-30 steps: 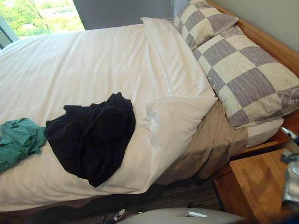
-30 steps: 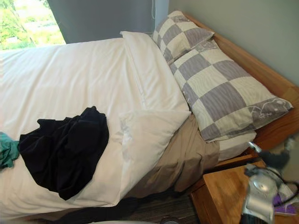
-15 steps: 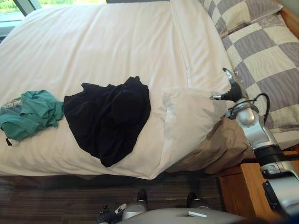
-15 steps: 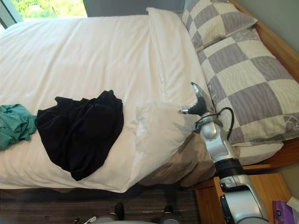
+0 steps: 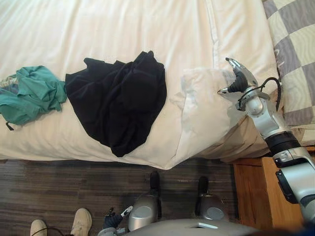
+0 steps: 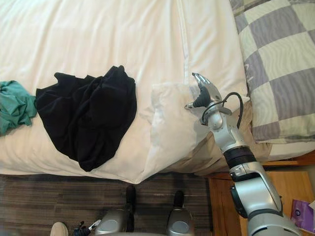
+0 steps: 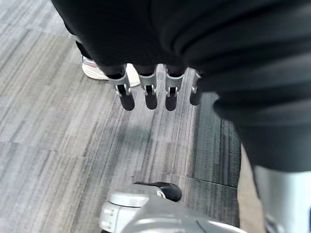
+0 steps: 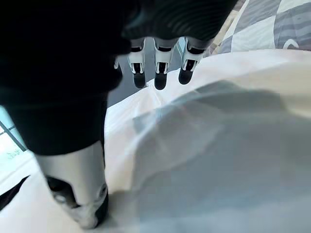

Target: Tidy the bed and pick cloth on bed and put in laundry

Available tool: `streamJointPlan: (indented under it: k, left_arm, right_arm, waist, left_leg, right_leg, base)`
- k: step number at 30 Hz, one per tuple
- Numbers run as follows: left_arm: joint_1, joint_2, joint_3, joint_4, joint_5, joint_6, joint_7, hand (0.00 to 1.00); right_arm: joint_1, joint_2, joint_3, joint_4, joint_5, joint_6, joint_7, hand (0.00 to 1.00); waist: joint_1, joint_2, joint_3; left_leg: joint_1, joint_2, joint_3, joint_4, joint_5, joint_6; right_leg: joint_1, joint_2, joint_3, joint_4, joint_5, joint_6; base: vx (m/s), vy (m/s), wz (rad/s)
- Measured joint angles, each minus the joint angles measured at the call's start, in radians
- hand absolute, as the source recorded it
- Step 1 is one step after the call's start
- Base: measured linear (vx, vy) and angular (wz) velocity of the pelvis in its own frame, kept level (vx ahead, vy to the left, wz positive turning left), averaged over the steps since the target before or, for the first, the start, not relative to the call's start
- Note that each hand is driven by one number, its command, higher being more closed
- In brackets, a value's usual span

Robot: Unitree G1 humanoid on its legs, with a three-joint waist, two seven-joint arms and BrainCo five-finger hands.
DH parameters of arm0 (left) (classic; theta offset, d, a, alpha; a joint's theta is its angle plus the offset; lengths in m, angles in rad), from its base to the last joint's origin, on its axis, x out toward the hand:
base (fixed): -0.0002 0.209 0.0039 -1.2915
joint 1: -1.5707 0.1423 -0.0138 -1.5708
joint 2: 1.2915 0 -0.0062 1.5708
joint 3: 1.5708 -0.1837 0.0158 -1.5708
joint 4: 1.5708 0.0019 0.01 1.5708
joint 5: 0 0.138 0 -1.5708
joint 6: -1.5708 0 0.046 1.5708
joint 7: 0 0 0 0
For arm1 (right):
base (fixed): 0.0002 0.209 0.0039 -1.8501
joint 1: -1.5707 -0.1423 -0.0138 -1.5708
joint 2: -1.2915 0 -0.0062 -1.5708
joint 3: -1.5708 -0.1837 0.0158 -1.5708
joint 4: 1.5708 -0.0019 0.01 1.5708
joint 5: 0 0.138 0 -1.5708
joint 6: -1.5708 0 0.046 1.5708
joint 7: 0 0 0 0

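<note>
Right hand [image 5: 239, 78] fingers [image 8: 156, 74] straight, loosely spread, thumb set apart, nothing held; they hang just over the turned-back corner of the white duvet [image 5: 199, 115]; can't tell if they touch it. Left hand [image 7: 169, 94] fingers also straight and empty, hanging low over the floor [image 7: 58, 145] near a person's shoe [image 7: 97, 72].

Progress, as a judgement: early. The black cloth [image 5: 118, 105] lies spread on the duvet by the near edge of the bed, just beside the folded corner and apart from the right hand; the green cloth [image 5: 29, 93] sits just beside it, maybe touching; neither is picked up, so nothing has gone to laundry. The duvet corner is folded back with the tan sheet [image 5: 243, 145] exposed under it, so bed tidying is not finished either; the right hand looks placed for that fold first.

Materials:
- Duvet: puffy, soft, smooth weave, faint stripes; the fold makes a thick triangular flap.
- Tan sheet: thin, draped.
- Black cloth: matte, limp, deep creases, ragged outline.
- Green cloth: teal, bunched in a tight wad.
- Pillows [image 6: 280, 59]: plump, rectangular, grey-and-cream checks.
- Nightstand [image 5: 248, 196]: hard flat wood.
- Floor: grey plank pattern.
</note>
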Motion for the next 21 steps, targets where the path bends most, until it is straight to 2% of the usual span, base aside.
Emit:
streamJointPlan:
  k: [9, 10, 14, 21]
  left_arm:
    - [-0.053, 0.014, -0.056, 0.001, -0.038, -0.004, 0.005, 0.0]
    - [-0.055, 0.016, -0.063, 0.001, -0.045, -0.004, 0.006, 0.0]
    - [-0.062, 0.02, -0.072, 0.002, -0.051, -0.004, 0.005, 0.0]
    - [-0.086, 0.036, -0.098, 0.006, -0.056, -0.002, 0.0, 0.0]
  right_arm:
    - [-0.035, 0.03, 0.026, 0.072, -0.037, 0.005, -0.004, 0.0]
    - [-0.037, 0.047, 0.027, 0.086, -0.037, 0.005, -0.006, 1.0]
    - [-0.045, 0.076, 0.041, 0.129, -0.037, 0.004, -0.006, 1.0]
    - [-0.088, 0.08, 0.039, 0.163, -0.04, 0.003, -0.005, 1.0]
  waist:
    - [0.008, 0.011, 0.052]
    - [0.01, 0.012, 0.053]
    - [0.017, 0.013, 0.053]
    - [0.025, 0.006, 0.061]
  left_leg:
    - [-0.052, 0.001, -0.039, -0.001, 0.037, -0.002]
    - [-0.052, 0.001, -0.039, -0.001, 0.037, -0.002]
    - [-0.06, 0.0, -0.047, -0.001, 0.039, -0.002]
    - [-0.062, 0.0, -0.058, -0.001, 0.042, -0.003]
  right_leg:
    - [-0.03, 0.002, -0.029, -0.001, 0.013, -0.006]
    - [-0.03, 0.002, -0.029, -0.002, 0.013, -0.006]
    - [-0.03, 0.003, -0.034, -0.011, 0.014, -0.007]
    - [-0.02, 0.003, -0.052, -0.017, 0.014, -0.008]
  base:
    - [-0.06, 0.014, 0.12]
    - [0.0, 0.0, 0.0]
    - [0.01, 0.006, 0.05]
    - [0.02, 0.002, 0.06]
